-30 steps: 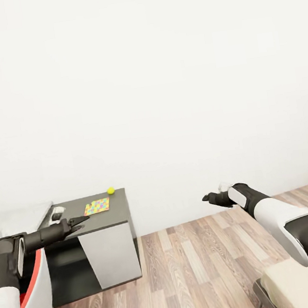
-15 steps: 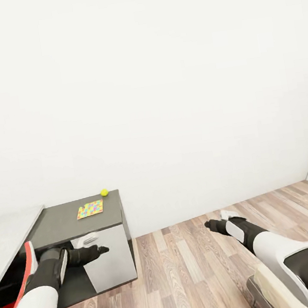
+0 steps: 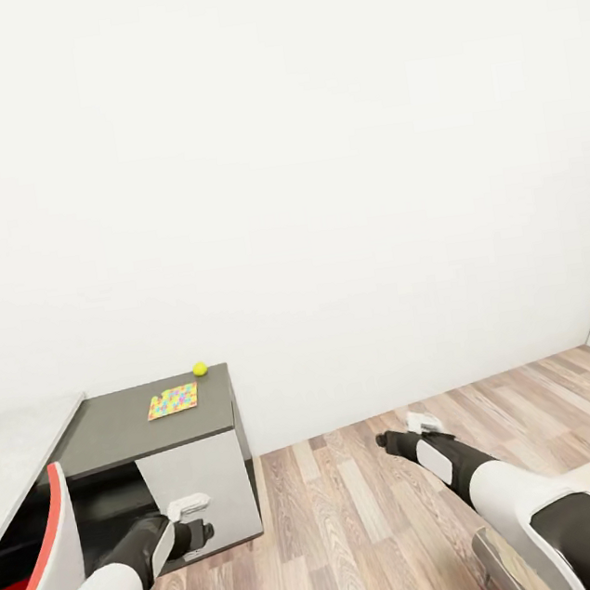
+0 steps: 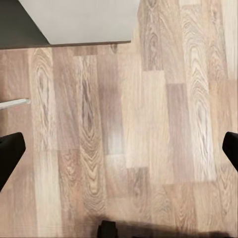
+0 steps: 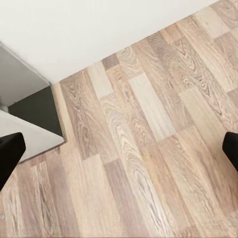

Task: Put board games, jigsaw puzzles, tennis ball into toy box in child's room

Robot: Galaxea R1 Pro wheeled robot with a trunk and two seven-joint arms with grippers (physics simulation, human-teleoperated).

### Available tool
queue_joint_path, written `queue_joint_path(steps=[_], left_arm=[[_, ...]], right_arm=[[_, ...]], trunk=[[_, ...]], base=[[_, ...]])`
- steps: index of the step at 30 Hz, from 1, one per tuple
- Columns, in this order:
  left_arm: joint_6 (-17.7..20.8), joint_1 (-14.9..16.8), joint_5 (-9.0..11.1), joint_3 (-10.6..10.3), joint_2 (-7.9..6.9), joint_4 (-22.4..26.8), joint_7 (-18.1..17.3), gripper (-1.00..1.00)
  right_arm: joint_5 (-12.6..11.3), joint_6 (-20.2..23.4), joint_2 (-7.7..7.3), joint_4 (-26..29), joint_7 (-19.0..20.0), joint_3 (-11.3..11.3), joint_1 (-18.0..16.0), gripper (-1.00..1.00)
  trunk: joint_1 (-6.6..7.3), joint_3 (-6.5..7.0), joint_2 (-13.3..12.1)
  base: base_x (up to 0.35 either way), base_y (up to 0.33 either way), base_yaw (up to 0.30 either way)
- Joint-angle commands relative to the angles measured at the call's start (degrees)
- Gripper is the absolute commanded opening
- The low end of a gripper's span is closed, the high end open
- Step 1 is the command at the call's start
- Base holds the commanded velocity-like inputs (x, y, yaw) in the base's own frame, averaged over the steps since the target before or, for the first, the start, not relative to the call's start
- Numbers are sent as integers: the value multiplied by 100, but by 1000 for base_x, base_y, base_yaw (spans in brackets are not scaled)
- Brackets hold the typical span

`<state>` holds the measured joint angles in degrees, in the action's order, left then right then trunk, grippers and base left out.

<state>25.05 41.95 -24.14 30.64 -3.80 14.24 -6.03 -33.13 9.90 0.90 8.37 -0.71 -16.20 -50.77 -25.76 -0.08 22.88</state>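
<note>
Both arms have been lowered beside the table (image 3: 117,432): left gripper (image 3: 205,533) before its white end panel, right gripper (image 3: 387,439) over the floor, fingers spread, nothing held. On its dark top, one jigsaw puzzle (image 3: 173,400); tennis ball (image 3: 199,368) just behind. Collection judged not begun.

A bare white wall (image 3: 311,143) rises ahead of me, meeting a wood-plank floor (image 3: 363,511) of pale brown boards. At my lower left stands a chair (image 3: 50,555) with a white shell and red edge, just beside the floor's near boards.
</note>
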Motion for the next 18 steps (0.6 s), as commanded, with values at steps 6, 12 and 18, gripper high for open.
queue_joint_path(steps=[6, 12, 18], left_arm=[[30, 196, -64, 40, 146, -6, -45, 100], [34, 225, -64, 43, 267, -47, -47, 100], [39, 218, -64, 46, 308, -58, -47, 100]], right_arm=[[-36, 32, 187, 12, -32, -39, -80, 100], [32, 35, 321, -161, -66, -78, 118, 100], [9, 58, 353, -198, -75, -44, 313, 100]], trunk=[[-2, -3, 4], [-2, -3, 4], [-2, -3, 4]], base=[[0, 0, 0], [-28, 0, 0], [-142, 0, 0]])
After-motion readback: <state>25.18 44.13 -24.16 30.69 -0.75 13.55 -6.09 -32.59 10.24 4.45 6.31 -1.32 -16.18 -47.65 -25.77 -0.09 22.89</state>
